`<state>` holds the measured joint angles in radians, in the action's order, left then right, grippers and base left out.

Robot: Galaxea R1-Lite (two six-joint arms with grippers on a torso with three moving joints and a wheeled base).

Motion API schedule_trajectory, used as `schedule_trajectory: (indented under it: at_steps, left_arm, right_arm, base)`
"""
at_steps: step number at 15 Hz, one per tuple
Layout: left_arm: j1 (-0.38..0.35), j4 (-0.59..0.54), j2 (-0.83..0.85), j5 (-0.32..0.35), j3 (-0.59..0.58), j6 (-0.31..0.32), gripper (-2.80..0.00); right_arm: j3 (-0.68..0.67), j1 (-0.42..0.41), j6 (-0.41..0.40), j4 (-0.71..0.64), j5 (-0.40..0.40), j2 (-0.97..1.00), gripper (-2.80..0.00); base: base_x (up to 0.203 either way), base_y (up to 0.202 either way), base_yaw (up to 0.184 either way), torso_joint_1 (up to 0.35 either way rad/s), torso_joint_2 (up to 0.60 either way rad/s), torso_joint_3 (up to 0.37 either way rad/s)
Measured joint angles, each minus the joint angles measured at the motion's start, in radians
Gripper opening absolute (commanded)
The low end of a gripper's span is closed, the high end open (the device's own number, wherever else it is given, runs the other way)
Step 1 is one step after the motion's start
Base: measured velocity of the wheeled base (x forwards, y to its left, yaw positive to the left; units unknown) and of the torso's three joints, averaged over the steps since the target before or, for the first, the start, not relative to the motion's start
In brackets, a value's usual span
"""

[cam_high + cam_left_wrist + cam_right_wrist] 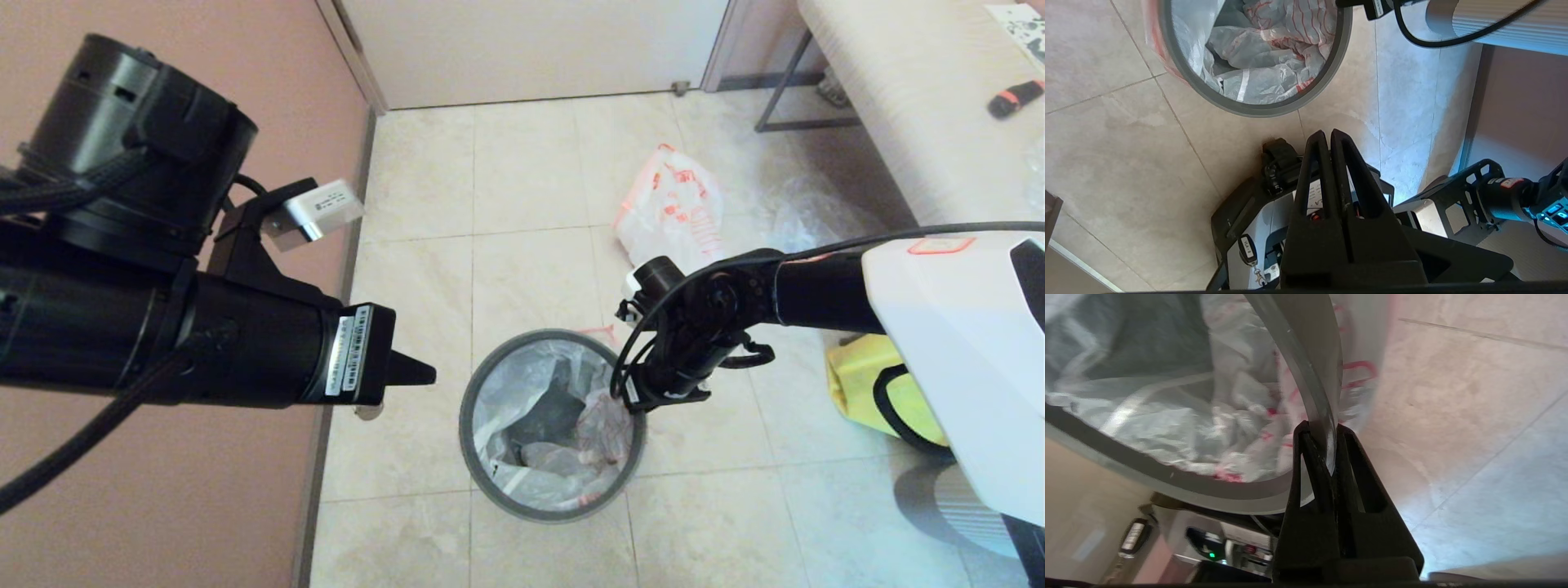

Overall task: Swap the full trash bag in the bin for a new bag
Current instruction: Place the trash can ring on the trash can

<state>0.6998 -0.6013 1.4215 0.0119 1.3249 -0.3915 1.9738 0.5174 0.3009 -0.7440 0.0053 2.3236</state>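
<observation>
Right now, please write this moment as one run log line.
right claw: shut on hoop | bin: lined | left claw: shut, idle

Right gripper (1327,447) clamped, reaching down; left gripper (1329,141) closed, parked.

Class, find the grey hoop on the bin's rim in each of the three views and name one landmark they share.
Head view: the grey hoop rings the bin at lower centre, under the right gripper.
Left wrist view: the hoop arcs across the upper part of the picture.
Right wrist view: the hoop is clamped between the right gripper's fingers.
Shared landmark: the white bag with red print lining the bin.
</observation>
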Motion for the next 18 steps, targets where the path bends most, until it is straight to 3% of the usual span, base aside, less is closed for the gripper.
schedule_trajectory:
  at_steps: [8, 13, 18]
  left_arm:
    - [0.0, 0.0, 0.005, -0.001, 0.0, -0.001, -2.8]
    - [0.001, 0.0, 0.0, 0.0, 0.002, -0.002, -2.8]
    - [0.005, 0.0, 0.004, 0.0, 0.0, -0.002, -2.8]
  right_arm:
    - [-0.007, -0.038, -0.033, -0.007, -0.006, 0.005, -2.8]
    - [-0.008, -0.015, -0.033, -0.005, -0.06, 0.024, -2.8]
    - [-0.003, -0.008, -0.033, 0.025, -0.066, 0.048, -2.8]
  base:
    - [0.0, 0.0, 0.0, 0.0, 0.0, 0.0]
    - [0.0, 0.0, 0.0, 0.0, 0.0, 0.0]
    - [0.0, 0.0, 0.0, 0.0, 0.0, 0.0]
